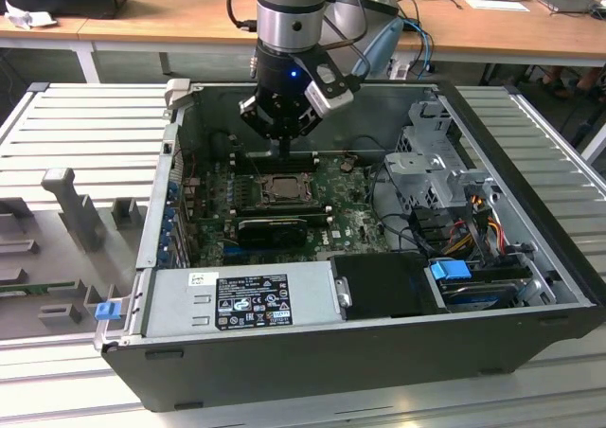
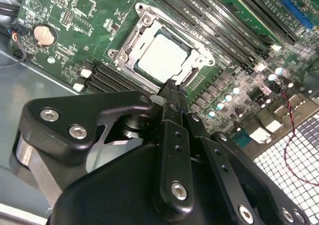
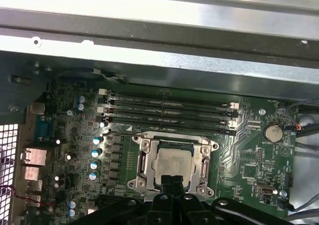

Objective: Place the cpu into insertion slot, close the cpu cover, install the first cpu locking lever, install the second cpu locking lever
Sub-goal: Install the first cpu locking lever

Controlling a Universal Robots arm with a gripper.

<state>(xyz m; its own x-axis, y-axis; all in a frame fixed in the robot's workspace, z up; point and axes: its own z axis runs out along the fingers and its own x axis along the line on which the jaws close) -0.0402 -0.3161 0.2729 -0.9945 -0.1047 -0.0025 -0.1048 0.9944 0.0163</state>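
Note:
The cpu [image 2: 162, 56] lies flat in the insertion slot [image 2: 119, 56] on the green board, its pale metal face showing. The silver cpu cover [image 2: 144, 23] lies down around it, framing the chip through its cut-out. A thin wire lever [image 3: 164, 134] runs along the socket's side toward the memory slots. My gripper [image 2: 172, 85] is shut with nothing in it. Its black fingertips [image 3: 172, 186] hang several centimetres above the socket. In the exterior view the gripper [image 1: 282, 153] hangs over the socket inside the open case, beyond the cpu [image 1: 282, 190].
Long black memory slots [image 3: 169, 110] flank the socket. A coin battery [image 3: 273, 132] sits on the board. A black card [image 1: 270, 227], the power supply [image 1: 241, 295], a drive cage [image 1: 426, 153] and cables [image 1: 473, 220] crowd the case. The case wall [image 3: 159, 41] is close behind.

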